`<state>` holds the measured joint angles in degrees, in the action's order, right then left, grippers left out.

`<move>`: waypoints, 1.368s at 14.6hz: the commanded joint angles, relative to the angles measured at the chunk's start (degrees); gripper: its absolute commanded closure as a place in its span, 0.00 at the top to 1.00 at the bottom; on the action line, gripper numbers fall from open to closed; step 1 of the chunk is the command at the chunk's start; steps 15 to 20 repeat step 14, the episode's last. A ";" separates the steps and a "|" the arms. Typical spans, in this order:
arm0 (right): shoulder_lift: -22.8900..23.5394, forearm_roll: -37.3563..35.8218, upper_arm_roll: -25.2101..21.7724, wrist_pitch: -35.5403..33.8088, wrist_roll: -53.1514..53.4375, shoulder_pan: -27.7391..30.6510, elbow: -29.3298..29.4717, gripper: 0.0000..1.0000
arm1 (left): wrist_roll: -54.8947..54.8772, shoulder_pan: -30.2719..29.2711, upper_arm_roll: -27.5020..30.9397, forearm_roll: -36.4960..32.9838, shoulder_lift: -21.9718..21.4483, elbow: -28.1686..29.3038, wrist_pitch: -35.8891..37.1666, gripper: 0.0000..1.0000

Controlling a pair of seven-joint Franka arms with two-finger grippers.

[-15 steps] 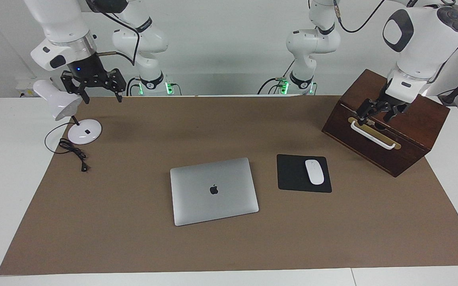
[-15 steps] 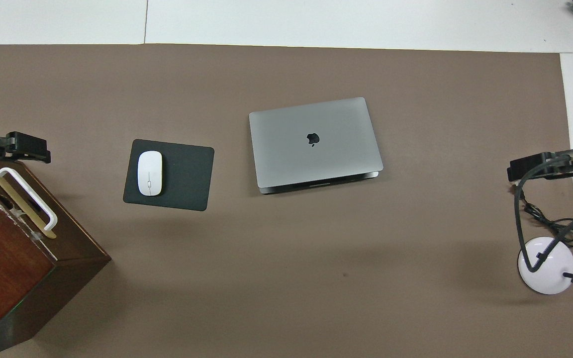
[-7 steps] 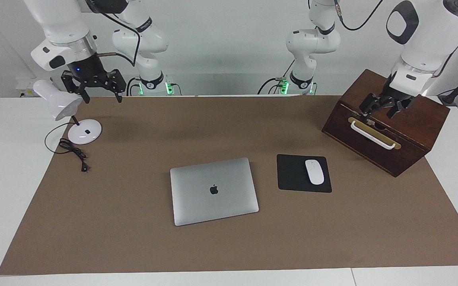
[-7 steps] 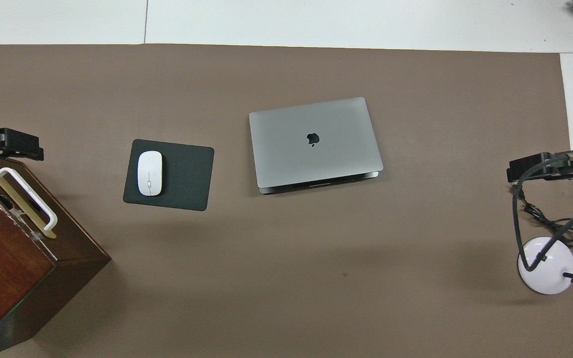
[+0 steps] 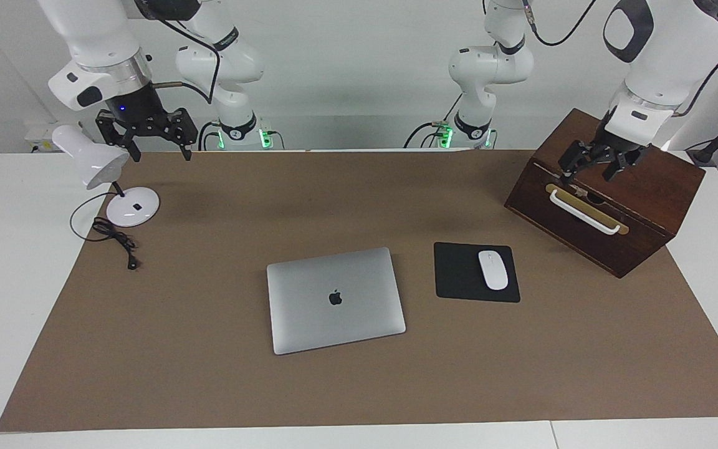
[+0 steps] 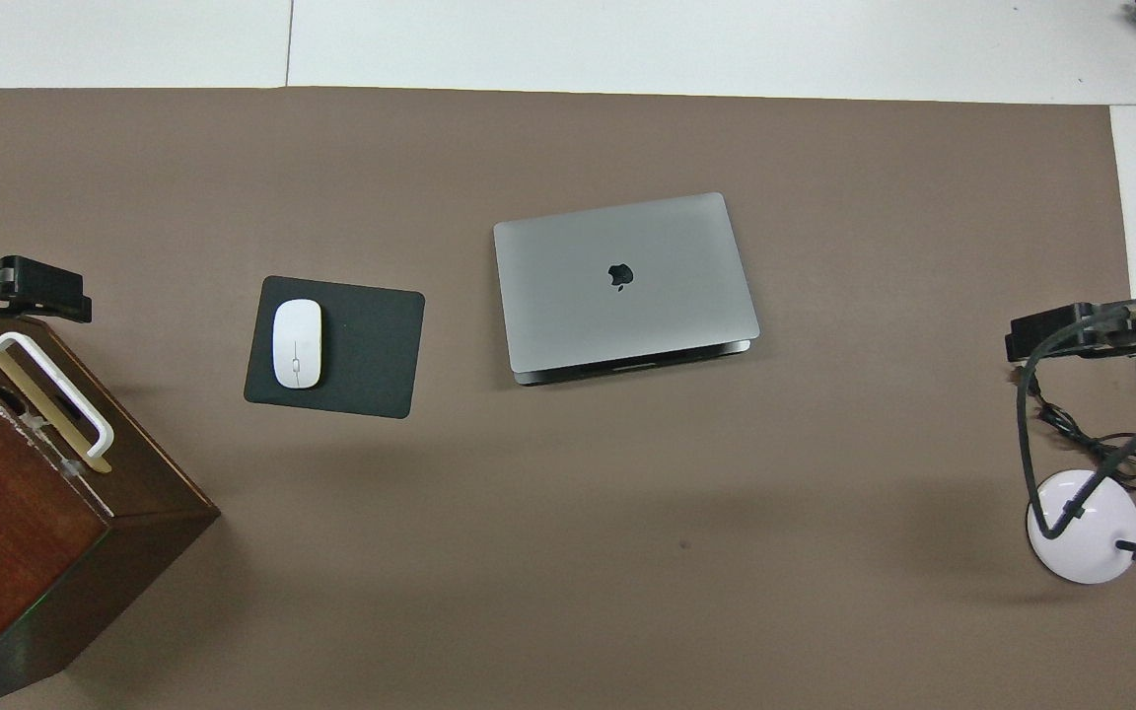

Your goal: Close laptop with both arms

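The laptop lies flat with its lid down, logo up, near the middle of the brown mat on the tabletop, just beside the black mousepad carrying the white mouse. In the overhead view a thin dark seam shows along the edge nearer the robots, so the lid looks fully or almost fully shut. The left gripper hangs over the wooden box, fingers apart and empty. The right gripper hovers beside the desk lamp, fingers apart and empty. Both are well apart from the laptop. To finish well, each arm should rise straight up, keeping clear of the box's white handle and the lamp's cord.
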<state>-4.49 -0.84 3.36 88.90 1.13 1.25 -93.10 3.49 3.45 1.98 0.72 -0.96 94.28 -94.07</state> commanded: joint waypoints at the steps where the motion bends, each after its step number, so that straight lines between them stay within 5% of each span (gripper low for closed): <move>1: -1.49 1.19 0.50 0.75 0.81 1.12 -1.83 1.00 | -0.50 -0.37 -0.92 -0.72 0.17 -0.94 -0.50 1.00; 20: -1.57 1.19 0.50 0.93 0.81 0.86 -1.74 1.00 | -0.76 -1.08 -0.92 -1.07 0.52 -0.76 -2.70 1.00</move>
